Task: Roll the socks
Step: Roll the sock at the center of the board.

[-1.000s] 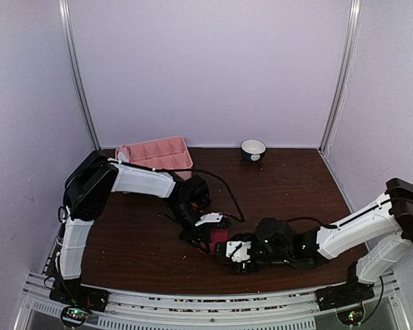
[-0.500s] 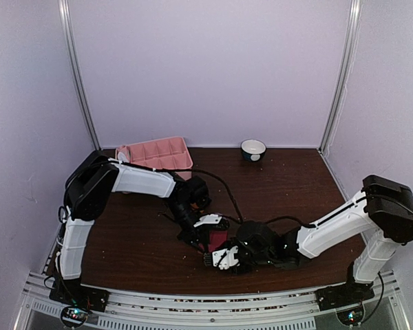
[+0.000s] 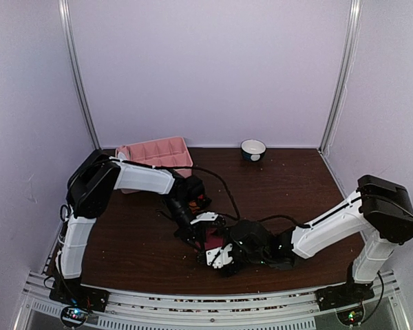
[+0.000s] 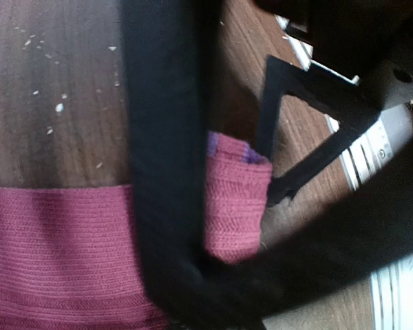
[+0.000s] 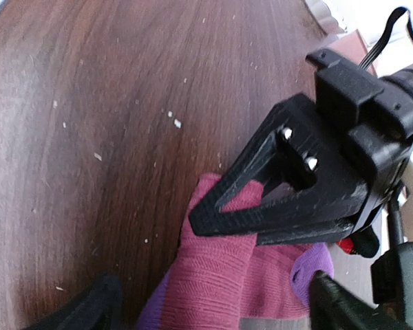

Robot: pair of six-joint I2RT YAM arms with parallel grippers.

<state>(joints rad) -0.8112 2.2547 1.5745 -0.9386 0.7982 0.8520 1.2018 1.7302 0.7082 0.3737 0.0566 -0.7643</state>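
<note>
1. The left claw (image 3: 195, 236) reaches in from 10 o'clock. Its black fingers are drawn together and clamped on a fold of the magenta sock (image 3: 212, 238). In the right wrist view the tips of this claw (image 5: 205, 223) bite the upper edge of the fabric.
2. The right claw (image 3: 217, 253) comes in low from 3 o'clock with its jaws spread wide and nothing gripped. In its own wrist view one finger sits at the lower left corner and the other at the lower right. The sock (image 5: 217, 275) lies between them, touching neither.
3. The dark wooden surface (image 3: 296, 185) carries everything and is dotted with pale specks.
4. A pink compartment tray (image 3: 156, 152) sits at 11 o'clock, against the back wall and well apart from the claws.
5. The magenta sock lies folded just toward 6 o'clock of the surface's middle, between the two claws. In the left wrist view its ribbed knit (image 4: 55, 254) runs under the near finger. Purple trim (image 5: 315, 267) shows at one end.
6. A small dark bowl (image 3: 253, 149) with a white inside stands at 1 o'clock by the back wall.
</note>
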